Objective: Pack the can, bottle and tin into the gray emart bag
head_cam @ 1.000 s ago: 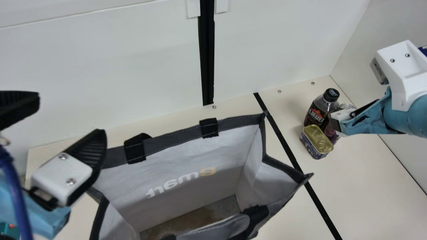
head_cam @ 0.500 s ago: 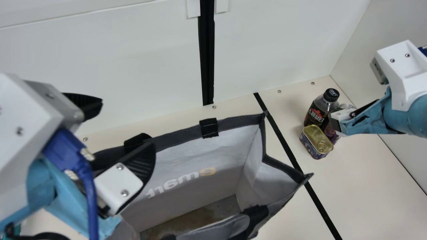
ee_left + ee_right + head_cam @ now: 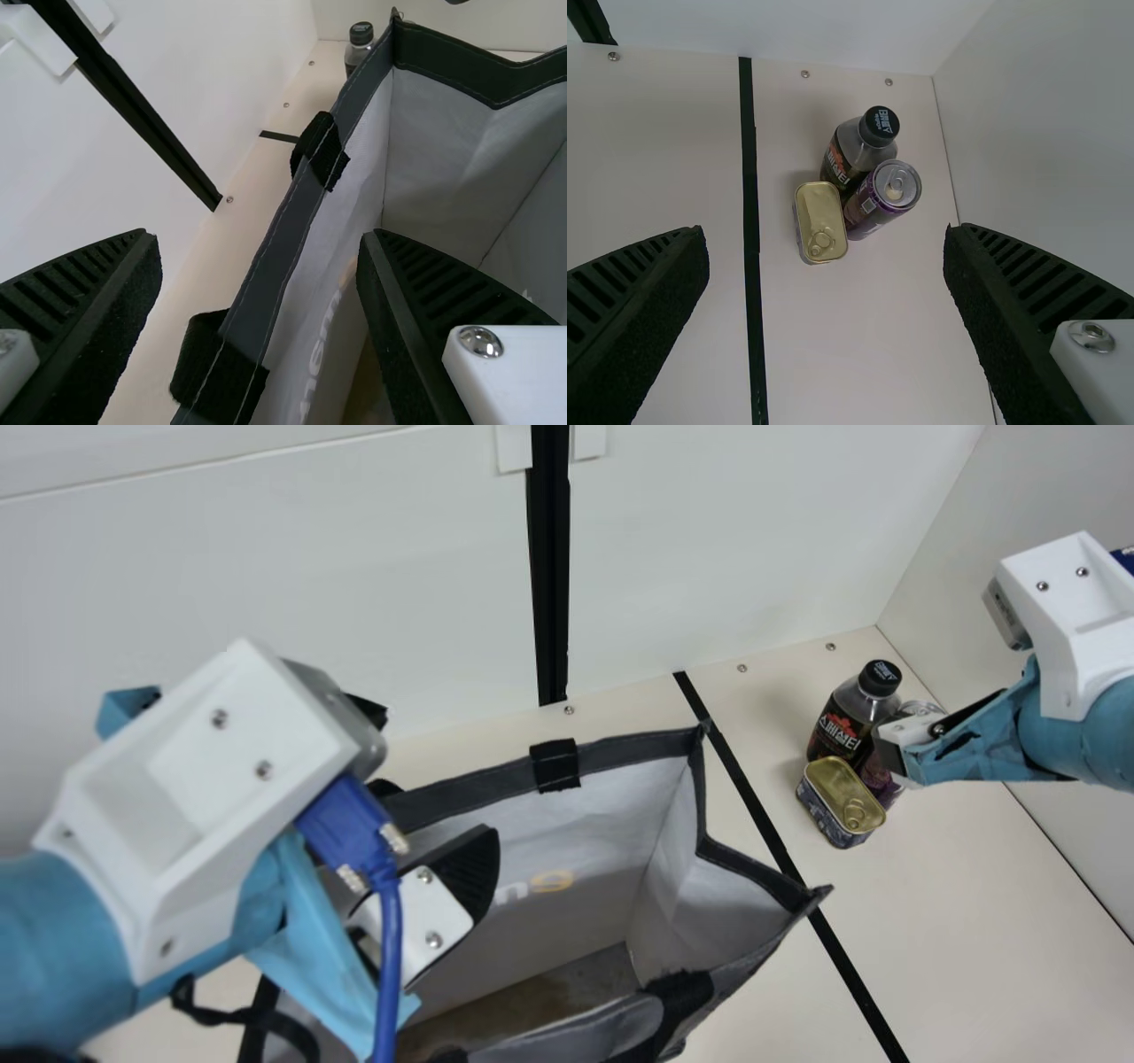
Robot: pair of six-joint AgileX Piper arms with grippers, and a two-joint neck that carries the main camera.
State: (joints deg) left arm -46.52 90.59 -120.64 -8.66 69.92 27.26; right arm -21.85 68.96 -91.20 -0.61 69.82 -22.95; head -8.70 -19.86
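In the main view my left gripper (image 3: 430, 779) is over the left part of the open gray bag's (image 3: 469, 779) far rim, one finger over the inside. The left wrist view has my left gripper (image 3: 260, 241) open, the bag's rim (image 3: 283, 230) between its fingers, not gripped. My right gripper (image 3: 899, 753) hangs at the right above the items; in its wrist view, the right gripper (image 3: 826, 235) is open and empty. The bottle (image 3: 846, 159) and purple can (image 3: 873, 208) stand touching, with the gold-lidded tin (image 3: 819, 221) beside them. In the main view that gripper partly covers the can (image 3: 877, 779).
White walls (image 3: 753, 540) rise behind and at the right of the cream table (image 3: 974, 921). A black line (image 3: 762, 815) crosses the table between the bag and the items. Black handle straps (image 3: 555, 765) are on the bag's rim. A blue cable (image 3: 387, 957) hangs from my left wrist.
My left arm has moved right across the main view, from the left edge to the bag's far rim. My right arm, the bag and the items have stayed where they were.
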